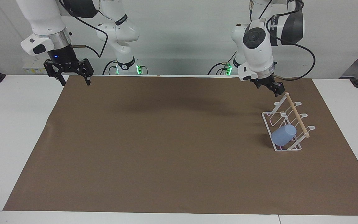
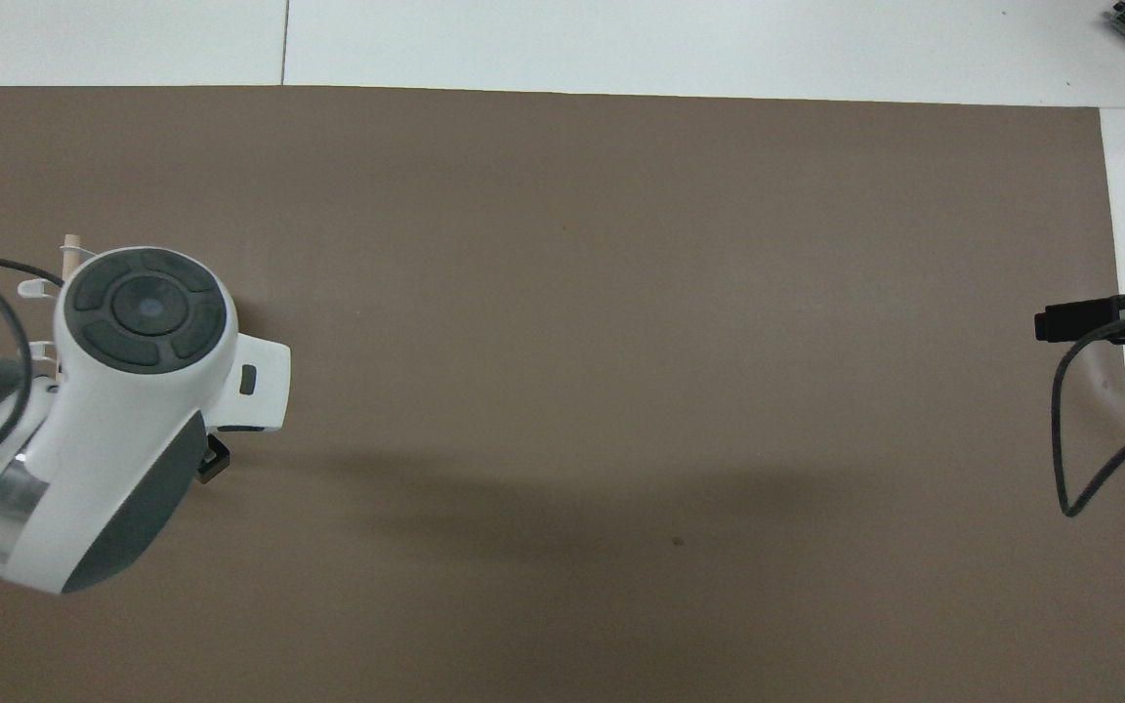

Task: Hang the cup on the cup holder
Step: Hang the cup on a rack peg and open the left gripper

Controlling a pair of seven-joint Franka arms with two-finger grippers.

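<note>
Two grippers hang clear of the work. At the right arm's end of the table the right gripper (image 1: 75, 79) waits, fingers spread wide and empty, over the edge of the brown mat (image 1: 166, 140). Toward the left arm's end, the left gripper (image 1: 273, 87) hovers empty, jaws apart, just above the cup holder (image 1: 287, 124), whose prong carries the light-blue cup (image 1: 283, 135), apparently hung as asked.

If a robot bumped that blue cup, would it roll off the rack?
Probably not far. The cup lies tilted in the white wire cup holder, so the wires would likely catch it. It looks like thin plastic, so it is probably light and easy to nudge. Loose on the brown mat, its round, tapered sides would likely roll it in a curve.
</note>
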